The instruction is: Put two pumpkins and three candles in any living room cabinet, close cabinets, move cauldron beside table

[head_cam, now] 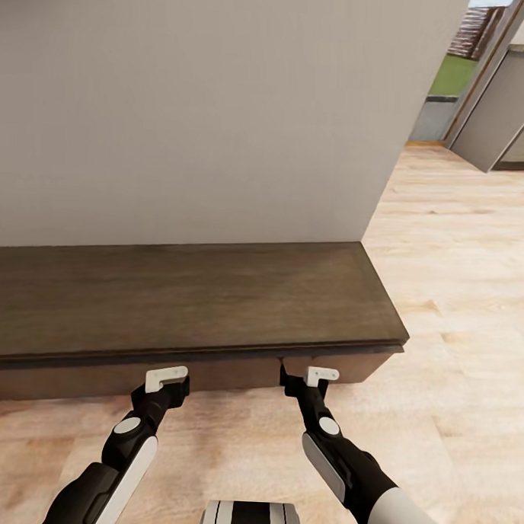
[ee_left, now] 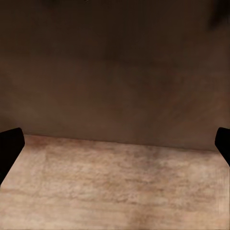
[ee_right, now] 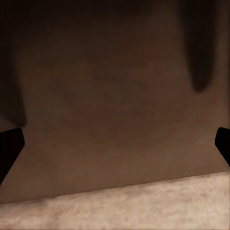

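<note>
The cabinet (head_cam: 184, 297) is a long, low dark-brown unit set against a pale wall, its flat top bare. Its front face (ee_left: 115, 72) sits flush under the top edge, with no drawer pulled out. My left gripper (head_cam: 168, 380) hovers just in front of that face, left of centre. My right gripper (head_cam: 310, 378) is close to the face near the cabinet's right end (ee_right: 115, 96). In both wrist views the dark fingertips (ee_left: 9, 143) (ee_right: 9, 143) stand far apart with nothing between them. Pumpkins, candles and cauldron are out of view.
Light wood floor (head_cam: 458, 301) spreads to the right of the cabinet and under both arms. A grey wall (head_cam: 208, 99) rises behind the cabinet. Far right, a doorway (head_cam: 453, 80) and grey panels (head_cam: 505, 112) stand beyond open floor.
</note>
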